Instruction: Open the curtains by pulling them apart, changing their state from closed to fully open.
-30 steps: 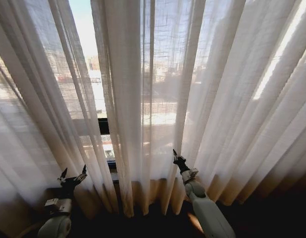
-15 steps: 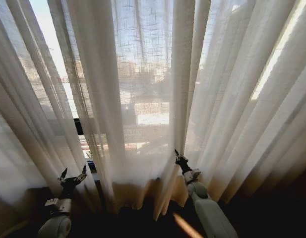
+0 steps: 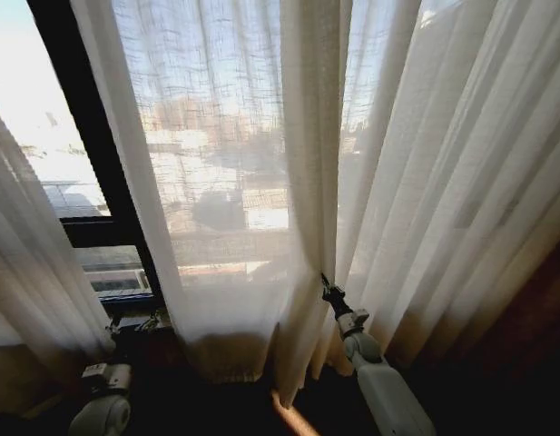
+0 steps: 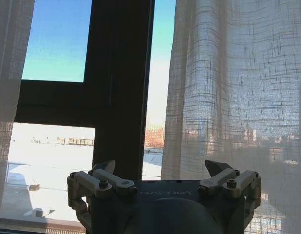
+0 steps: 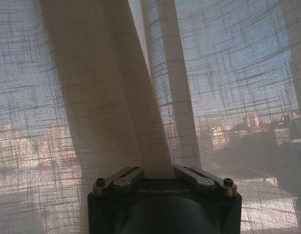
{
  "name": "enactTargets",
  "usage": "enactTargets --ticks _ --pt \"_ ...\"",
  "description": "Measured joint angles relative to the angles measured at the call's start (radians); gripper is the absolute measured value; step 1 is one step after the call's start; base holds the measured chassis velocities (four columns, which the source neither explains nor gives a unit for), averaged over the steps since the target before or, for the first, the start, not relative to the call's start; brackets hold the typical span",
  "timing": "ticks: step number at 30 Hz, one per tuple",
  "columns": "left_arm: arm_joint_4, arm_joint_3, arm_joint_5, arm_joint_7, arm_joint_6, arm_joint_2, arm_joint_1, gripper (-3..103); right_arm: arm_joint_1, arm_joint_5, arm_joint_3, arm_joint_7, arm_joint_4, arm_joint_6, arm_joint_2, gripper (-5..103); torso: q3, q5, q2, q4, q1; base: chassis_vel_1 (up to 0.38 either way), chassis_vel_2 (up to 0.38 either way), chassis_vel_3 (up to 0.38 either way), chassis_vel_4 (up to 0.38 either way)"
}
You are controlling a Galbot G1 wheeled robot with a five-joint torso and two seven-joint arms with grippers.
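The right gripper [image 3: 322, 283], reaching up from the lower middle of the head view, has its fingers pinched closed on a pleat of the curtains [image 3: 261, 182]; in the right wrist view that fold of sheer cream fabric [image 5: 155, 146] rises straight out from between the closed fingers [image 5: 118, 178], with the rest of the panel hanging just beyond and to both sides of the hand. The left gripper [image 4: 164, 171] sits low at the robot's left with its fingers spread wide and holding nothing; directly ahead of it stands the dark window frame [image 4: 118, 87], bare glass lies to one side, and the free edge of the gripped panel hangs just beside its other finger without touching it. A gap already stands between the gripped panel and the other panel [image 3: 25, 254] at the robot's far left, so the curtains look partly, not fully, open. To do the step well, the pinch should probably stay firm and low on the pleat, and the pull should run sideways along the window towards the robot's right rather than downwards, so that the cloth slides along its rail instead of straining. A sheer weave is likely to slip or snag, so a steady, unhurried draw seems wiser than a jerk. The free hand could then take the far-left panel and carry it the opposite way.
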State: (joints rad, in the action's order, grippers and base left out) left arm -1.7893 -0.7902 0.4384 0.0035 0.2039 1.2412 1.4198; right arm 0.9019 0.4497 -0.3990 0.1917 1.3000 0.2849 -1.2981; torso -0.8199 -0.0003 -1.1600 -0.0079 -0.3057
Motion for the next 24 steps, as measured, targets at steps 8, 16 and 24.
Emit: enactTargets --ticks 8,16,24 --pt "0.0 0.0 0.0 0.0 0.0 0.0 0.0 100 0.009 0.0 -0.011 0.008 0.003 0.001 0.0 0 0.0 0.0002 0.0 0.0002 0.0 -0.372 -0.348 0.362 0.354" --pt "0.0 0.0 0.0 0.0 0.0 0.0 0.0 100 0.012 0.001 -0.019 0.017 0.001 0.003 0.002 0 0.0 0.0002 0.0 0.0001 0.0 -0.361 -0.356 0.359 0.353" --pt "0.0 0.0 0.0 0.0 0.0 0.0 0.0 100 0.011 0.008 -0.025 0.03 -0.007 0.006 0.006 0 0.0 0.0003 0.0 0.0003 0.0 -0.342 -0.355 0.346 0.348"
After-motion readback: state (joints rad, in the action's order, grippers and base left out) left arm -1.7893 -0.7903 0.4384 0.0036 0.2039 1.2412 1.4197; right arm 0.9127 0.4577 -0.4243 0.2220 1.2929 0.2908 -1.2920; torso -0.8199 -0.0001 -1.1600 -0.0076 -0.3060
